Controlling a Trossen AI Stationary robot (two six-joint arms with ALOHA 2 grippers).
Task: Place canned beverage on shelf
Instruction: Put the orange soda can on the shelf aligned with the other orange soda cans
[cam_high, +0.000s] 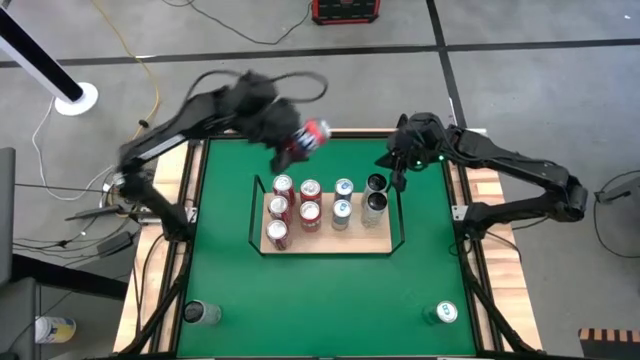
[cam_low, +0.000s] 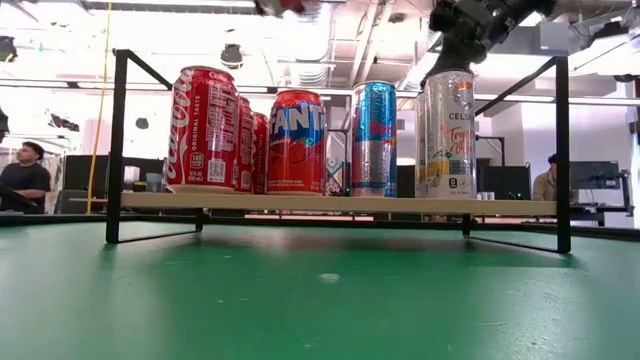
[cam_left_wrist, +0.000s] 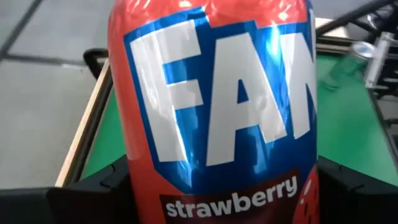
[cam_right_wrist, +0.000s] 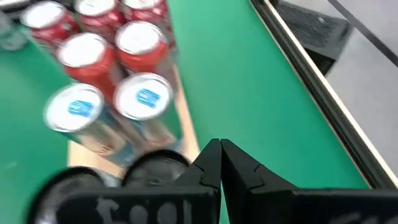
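Observation:
A red strawberry Fanta can (cam_left_wrist: 211, 106) is in my left gripper (cam_high: 297, 143), which is shut on it high above the table's far left part. The shelf (cam_high: 350, 242), a light-wood board with black wire rails, stands mid-table and carries several upright cans (cam_high: 310, 205): red ones at its left, blue ones in the middle, tall black-topped ones (cam_high: 374, 195) at its right end. My right gripper (cam_right_wrist: 221, 152) is shut and hovers beside the tops of those tall cans, holding nothing. My left gripper pinches the Fanta can between its two fingers (cam_left_wrist: 93, 196), one on each side of the can's lower body (cam_left_wrist: 146, 186). The fingers lie across the can. The can is lifted clear of table and shelf and tilts, its top (cam_high: 323, 130) toward the table's right.
Two loose cans stand on the green table near its front corners, one left (cam_high: 200, 313) and one right (cam_high: 441, 314). A white-and-yellow tub stands off the table at the left. In the low view, people sit in the room behind the shelf (cam_low: 330, 203).

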